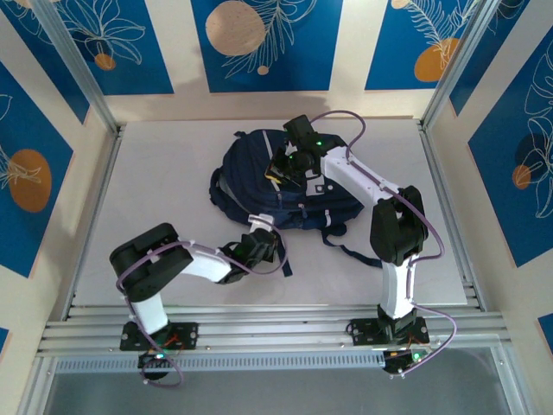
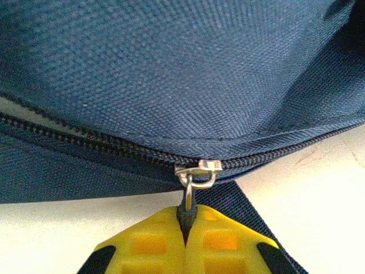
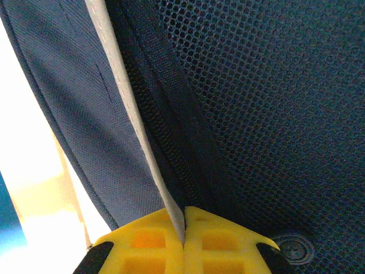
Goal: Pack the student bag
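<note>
Most of the job looks done, only zipping left: the bag [image 1: 251, 169] lies mid-surface [image 1: 155, 173], the left tool [image 2: 186, 231] clamped on its zipper pull [image 2: 188, 194] and the right tool [image 3: 183, 228] clamped on its pale stripe [image 3: 128, 108], with the zipper [image 2: 85, 140] seemingly part open.

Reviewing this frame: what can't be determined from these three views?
- Top external: the inside of the student bag; its fabric and the right arm cover the opening.
- Left wrist: the tip of the zipper pull, pinched inside the left gripper; the zipper ends, cut off by frame edges.
- Right wrist: where the white piping ends, clamped in the right gripper.
</note>
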